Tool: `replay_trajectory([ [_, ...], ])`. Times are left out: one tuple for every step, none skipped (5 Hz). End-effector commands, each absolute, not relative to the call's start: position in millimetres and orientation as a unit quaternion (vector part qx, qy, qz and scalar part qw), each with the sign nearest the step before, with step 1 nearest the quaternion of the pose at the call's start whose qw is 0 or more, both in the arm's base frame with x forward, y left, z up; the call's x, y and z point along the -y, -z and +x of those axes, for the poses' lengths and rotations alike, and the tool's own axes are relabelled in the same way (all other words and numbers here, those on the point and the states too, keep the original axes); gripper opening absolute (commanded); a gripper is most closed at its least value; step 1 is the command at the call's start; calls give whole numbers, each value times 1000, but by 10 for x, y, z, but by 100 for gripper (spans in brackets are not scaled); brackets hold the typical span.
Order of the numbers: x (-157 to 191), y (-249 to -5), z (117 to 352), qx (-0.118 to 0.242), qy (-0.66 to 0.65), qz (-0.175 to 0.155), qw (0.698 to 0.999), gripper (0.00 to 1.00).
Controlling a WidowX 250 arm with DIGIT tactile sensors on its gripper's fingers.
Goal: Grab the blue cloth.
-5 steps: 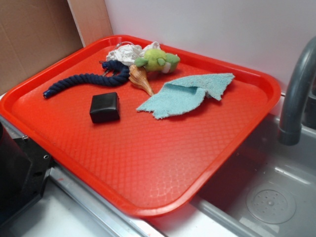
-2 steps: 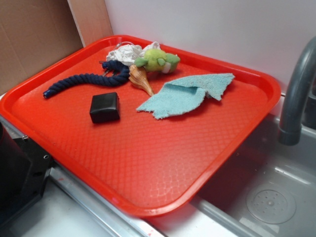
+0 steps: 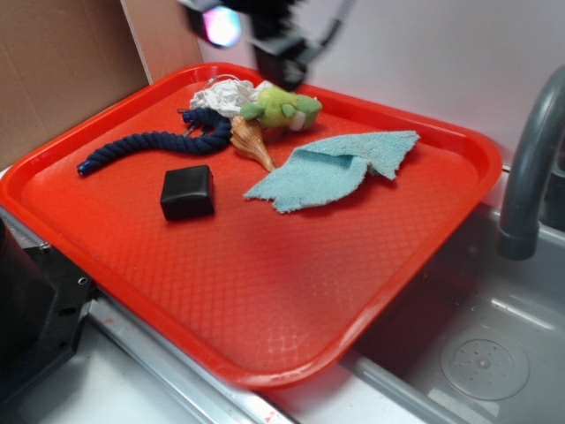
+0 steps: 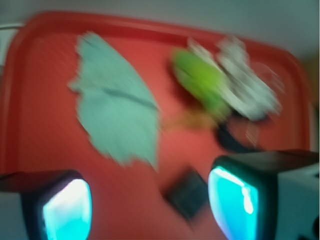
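Approach step. Tool [image 4: 150, 200] high over the tray's [image 3: 265, 353] far edge, fingers spread, holding nothing. Cloth [image 3: 331, 168] lies flat mid-tray, untouched. Next: descend onto cloth, avoiding the green toy [image 3: 281, 108].

The red tray [image 3: 291, 309] carries everything, resting partly over a grey sink [image 3: 477, 353]. The pincer [image 3: 281, 55] hangs blurred above the tray's far edge. Directly below it lie the green plush toy [image 3: 282, 108] and the white fabric bundle [image 3: 221, 93]. Nearer than the pincer and toward the sink side, the blue cloth [image 3: 331, 170] lies flat. The seashell [image 3: 252, 141], navy rope [image 3: 154, 146] and black box [image 3: 187, 192] lie nearer too, on the other side.
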State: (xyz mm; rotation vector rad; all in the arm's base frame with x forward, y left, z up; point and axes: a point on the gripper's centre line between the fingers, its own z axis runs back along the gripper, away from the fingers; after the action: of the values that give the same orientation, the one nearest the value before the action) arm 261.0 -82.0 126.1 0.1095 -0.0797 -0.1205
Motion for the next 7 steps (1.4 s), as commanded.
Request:
replay_trajectory([
  [890, -825, 2906, 46, 246, -10, 968, 100],
  [921, -715, 2765, 12, 291, -5, 957, 100],
  [921, -715, 2765, 12, 291, -5, 957, 100],
  [921, -715, 2765, 12, 291, -5, 957, 100],
  [1043, -459, 2900, 63, 312, -29, 947, 100],
  [1225, -202, 3030, 74, 338, -48, 937, 100],
  [1456, -46, 2526, 73, 344, -48, 935, 0],
])
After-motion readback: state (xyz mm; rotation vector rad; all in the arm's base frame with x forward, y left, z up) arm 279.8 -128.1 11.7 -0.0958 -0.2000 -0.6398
